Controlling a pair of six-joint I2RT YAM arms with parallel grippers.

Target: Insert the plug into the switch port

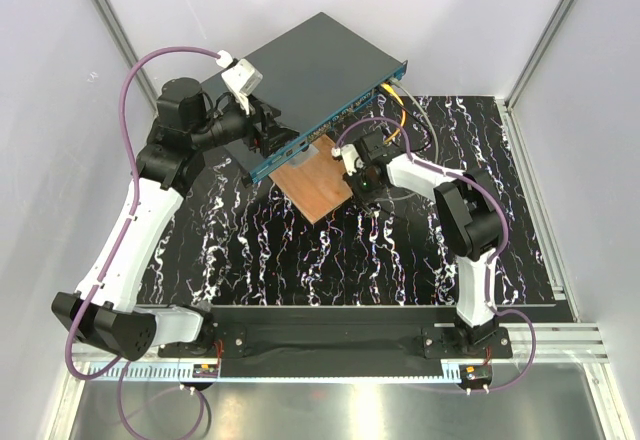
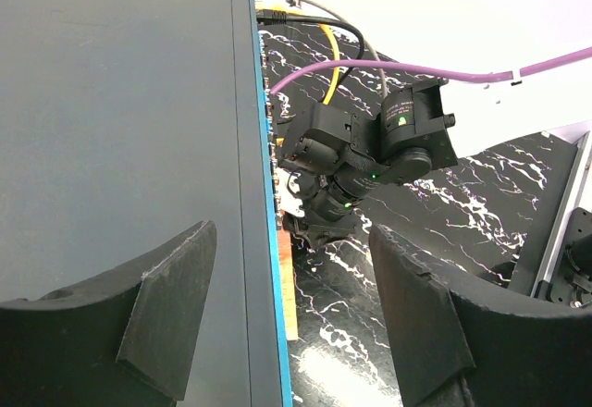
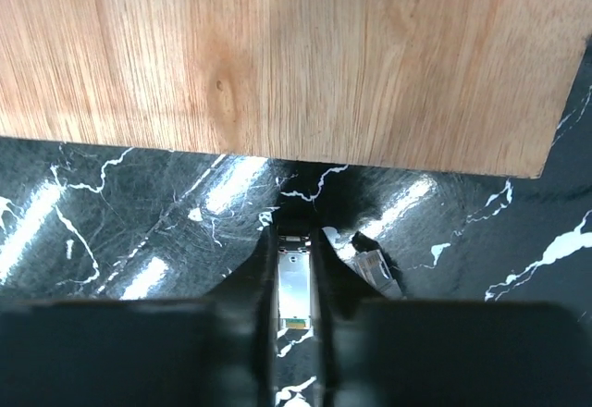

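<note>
The switch, a flat dark grey-green box [image 1: 320, 60], lies tilted, its teal front face [image 1: 330, 125] with the row of ports turned toward the mat. The single ports are too small to tell apart. My left gripper [image 1: 272, 138] is open at the box's left front corner; in the left wrist view [image 2: 291, 233] its fingers straddle the teal front edge [image 2: 276, 268] without touching it. My right gripper [image 1: 352, 160] is shut on the plug [image 3: 294, 282], a small silver metal module, low over the mat just in front of the wooden plate [image 3: 277, 55].
The copper-brown wooden plate [image 1: 315, 188] lies under the box's front edge. Yellow [image 1: 395, 120] and grey cables are plugged in at the right end of the face. A loose clear cable connector [image 3: 375, 270] lies right of my right fingers. White walls surround the black marbled mat [image 1: 300, 260].
</note>
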